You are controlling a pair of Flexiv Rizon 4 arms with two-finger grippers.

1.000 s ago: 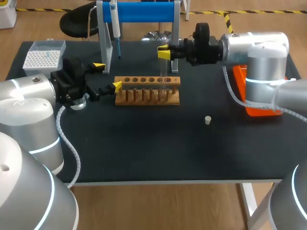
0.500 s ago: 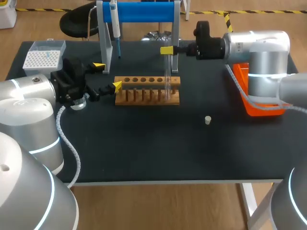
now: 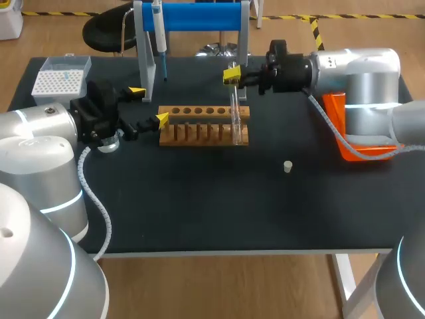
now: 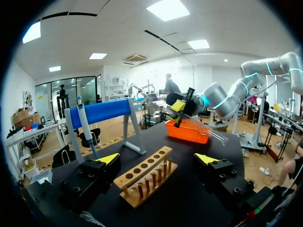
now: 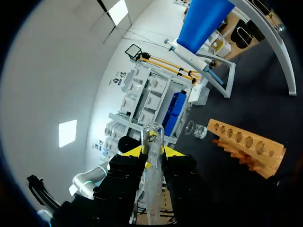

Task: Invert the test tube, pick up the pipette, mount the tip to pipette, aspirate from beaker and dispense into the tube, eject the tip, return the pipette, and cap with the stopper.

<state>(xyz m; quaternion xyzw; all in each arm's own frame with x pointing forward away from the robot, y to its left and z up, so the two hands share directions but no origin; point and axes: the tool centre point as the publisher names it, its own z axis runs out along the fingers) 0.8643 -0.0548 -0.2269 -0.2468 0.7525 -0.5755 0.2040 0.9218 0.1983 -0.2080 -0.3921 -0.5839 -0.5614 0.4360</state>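
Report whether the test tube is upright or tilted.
Tilted. Held in the right gripper, the test tube slants from the jaws down toward the wooden rack's right end in the head view.

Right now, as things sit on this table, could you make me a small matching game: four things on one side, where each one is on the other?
Things:
1. test tube
2. pipette
3. stopper
4. tip box

Places:
A. lying alone on the bare black table
B. hanging on the blue stand
C. at the table's far left corner
D. gripped in the right hand

Pairs: 1-D, 2-B, 3-A, 4-C.
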